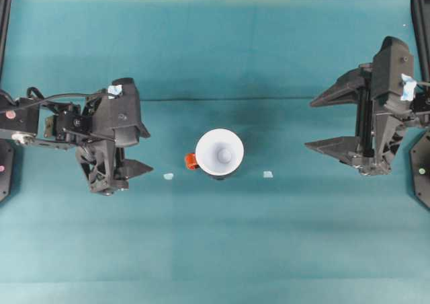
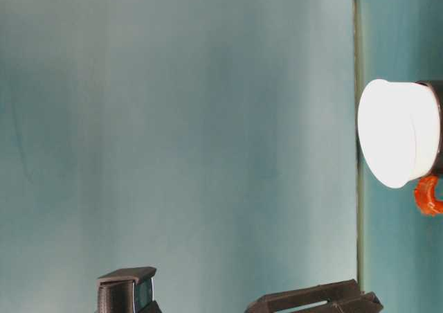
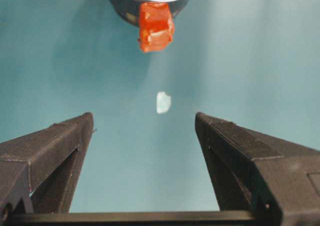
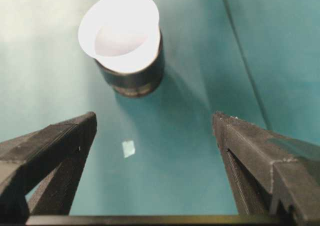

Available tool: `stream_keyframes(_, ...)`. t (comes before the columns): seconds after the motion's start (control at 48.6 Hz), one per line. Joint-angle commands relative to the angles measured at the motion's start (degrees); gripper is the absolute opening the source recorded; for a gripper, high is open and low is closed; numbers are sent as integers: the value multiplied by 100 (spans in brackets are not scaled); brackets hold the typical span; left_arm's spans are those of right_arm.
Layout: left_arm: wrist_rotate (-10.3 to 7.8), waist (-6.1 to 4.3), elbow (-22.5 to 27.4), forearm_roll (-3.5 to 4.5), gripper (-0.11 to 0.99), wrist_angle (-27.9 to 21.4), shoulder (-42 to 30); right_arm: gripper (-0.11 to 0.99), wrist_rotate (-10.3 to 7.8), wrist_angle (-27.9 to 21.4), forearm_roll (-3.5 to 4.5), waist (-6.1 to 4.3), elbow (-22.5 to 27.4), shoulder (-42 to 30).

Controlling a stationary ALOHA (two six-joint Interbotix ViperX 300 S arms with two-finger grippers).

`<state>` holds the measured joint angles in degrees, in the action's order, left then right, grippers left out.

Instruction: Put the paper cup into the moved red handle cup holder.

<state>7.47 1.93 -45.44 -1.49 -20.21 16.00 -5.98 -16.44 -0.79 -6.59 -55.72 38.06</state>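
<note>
White paper cup: plain white paper cup (image 1: 220, 152) with wide round rim, seated upright inside the holder, rim standing above the holder's edge; inside looks empty, pale base visible.
Holder: glossy black round red handle cup holder (image 4: 135, 78) with small red-orange handle tab (image 3: 156, 27), standing at mid table, cup nested in it; tab points toward the left arm.
Table: teal cloth-covered table (image 1: 215, 250); two small pale tape scraps, one (image 1: 168, 177) left of the holder, one (image 1: 268, 174) right of it, both apart from it.
Left pincer: left pincer (image 1: 138, 149), jaws spread, nothing between them, well apart from the holder.
Right pincer: right pincer (image 1: 322, 124), jaws wide apart, holding nothing, well apart from the cup.
</note>
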Motion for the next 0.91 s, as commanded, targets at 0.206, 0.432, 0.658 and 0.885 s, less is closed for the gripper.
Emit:
stream_keyframes(0.206, 26, -105, 53, -9, 90, -35, 62, 87, 0, 18, -9, -9, 9, 18)
stream_keyframes(0.432, 18, -105, 53, 0, 90, -44, 70, 87, -9, 18, -9, -9, -62, -35)
stream_keyframes(0.658, 26, -105, 44, 0, 90, -44, 70, 87, -9, 18, -9, -9, -62, -35)
stream_keyframes(0.885, 26, -114, -88, 0, 90, -97, 132, 87, 0, 9, -9, -26, -114, -35)
